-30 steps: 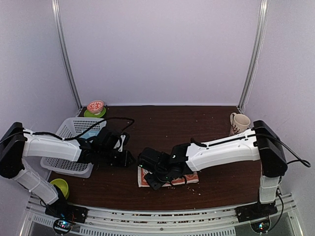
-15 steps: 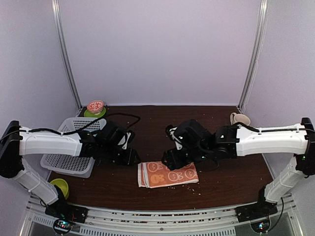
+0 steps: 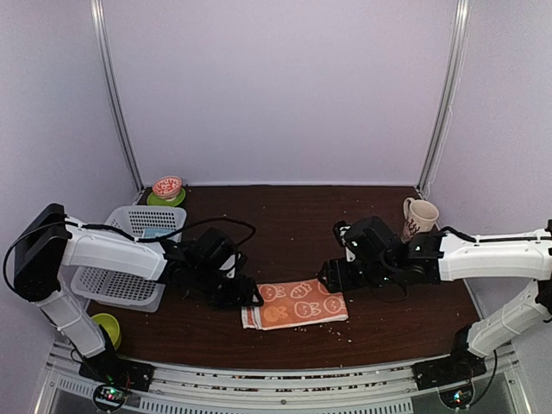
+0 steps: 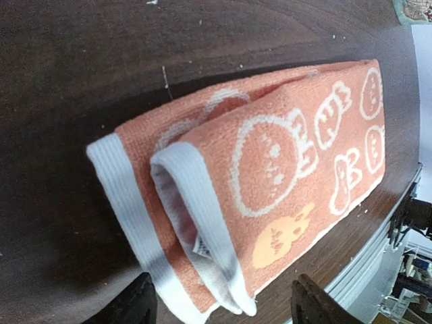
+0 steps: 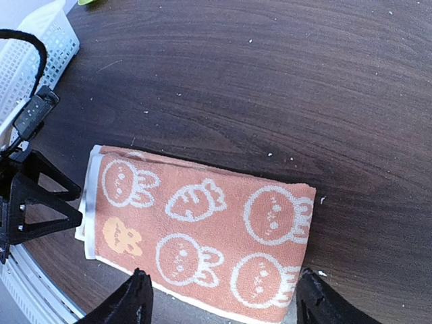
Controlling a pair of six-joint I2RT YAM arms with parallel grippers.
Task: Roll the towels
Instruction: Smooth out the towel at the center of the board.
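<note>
Beside rabbit towel [image 3: 297,304] | left gripper [image 4: 226,307] spread — empty | right gripper [image 5: 219,300] spread — empty

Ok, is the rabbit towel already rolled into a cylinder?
No, the rabbit towel lies folded flat in layers on the table, with its printed side facing up.

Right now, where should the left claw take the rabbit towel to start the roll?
Take the towel by its white-hemmed short end, coming in from the left with the left claw. The towel lies flat and folded, and its layers gape slightly at that end, giving an edge to pinch.
</note>
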